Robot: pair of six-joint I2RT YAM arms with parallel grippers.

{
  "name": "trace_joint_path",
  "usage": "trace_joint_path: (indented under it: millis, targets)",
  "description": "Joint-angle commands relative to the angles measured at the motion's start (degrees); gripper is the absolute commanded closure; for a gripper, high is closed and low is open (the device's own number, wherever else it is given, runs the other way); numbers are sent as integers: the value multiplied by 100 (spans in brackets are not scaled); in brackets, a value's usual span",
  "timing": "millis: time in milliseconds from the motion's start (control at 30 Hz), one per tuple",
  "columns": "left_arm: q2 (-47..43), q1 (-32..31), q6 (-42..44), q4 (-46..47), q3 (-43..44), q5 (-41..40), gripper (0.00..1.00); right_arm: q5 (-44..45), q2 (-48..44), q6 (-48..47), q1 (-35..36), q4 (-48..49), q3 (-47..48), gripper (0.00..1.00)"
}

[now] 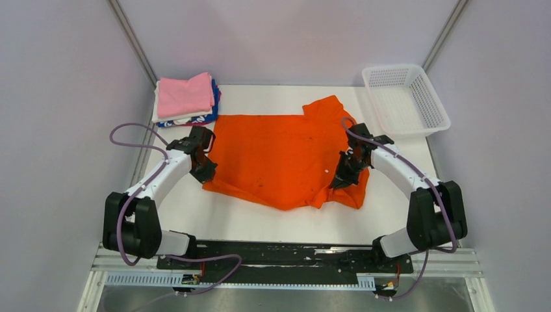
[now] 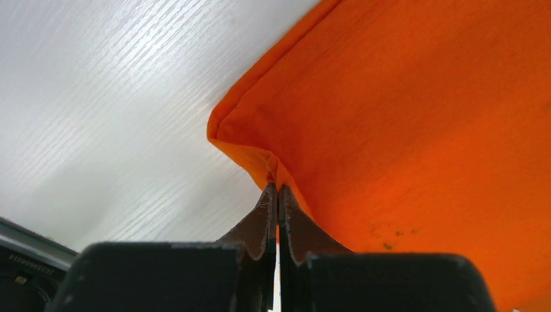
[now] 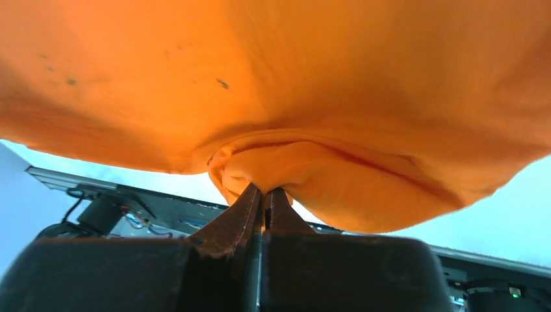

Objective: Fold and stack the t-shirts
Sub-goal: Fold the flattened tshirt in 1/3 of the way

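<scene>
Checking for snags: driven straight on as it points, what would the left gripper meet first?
The plain bright orange cloth t-shirt: the left gripper is shut on its edge, so more orange cloth, probably.

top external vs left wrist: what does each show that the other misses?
Top external only: the whole orange shirt spread out, the folded pile at the far left, the basket at the far right, and the right fingers at the shirt's near edge.
Left wrist only: close up, the left fingers are shut on the shirt's hem beside a corner.
Both: the orange shirt, the white table, and the left fingers at the shirt's left edge.
</scene>
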Motion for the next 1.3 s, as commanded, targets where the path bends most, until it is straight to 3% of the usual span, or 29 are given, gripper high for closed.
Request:
trace_joint_path:
  millis: [0,533,800,867,900,933,967,1000,1033,1067,1133,1200,1267]
  targets:
    - [201,190,167,275,427,19,100,-443,361,-530,-279,108,731,100]
    - [990,716,489,850,1089,-110,100,314,1373,-1130,-728,179,2428,100]
    - [1694,758,636,1244,1354,-88,100,764,2165,-1370,-875,721,2985,99]
    - [1957,772,632,1394,1465,-112,90,897,2464,-1362,-908,965,3221,95]
    - [2126,775,636,1418,1597,-124,76,924,2627,-1366,-930,1070,3396,92]
    - [2206,802,643,1433,1695,-137,55,976,2814,-1376,-946,1158,3629,88]
    - [2316,808,671,1412,1903,-183,44,1056,3000,-1377,-961,1186,3881,84]
    - [2353,808,708,1401,2011,-189,18,1090,3141,-1377,-973,1186,4165,77]
    - [2384,807,791,1342,2217,-160,9,1095,3231,-1384,-977,1194,4377,67]
    - [2374,806,838,1309,2304,-81,2,1090,3251,-1374,-979,1194,4507,56]
    - [2281,804,995,1239,2445,77,0,1036,3049,-1312,-973,1283,4407,35]
    - [2121,790,1120,1220,2376,314,0,905,2654,-1265,-971,1490,3869,3]
    - [1968,750,1249,1214,2111,595,0,513,2174,-1259,-946,1682,3159,0]
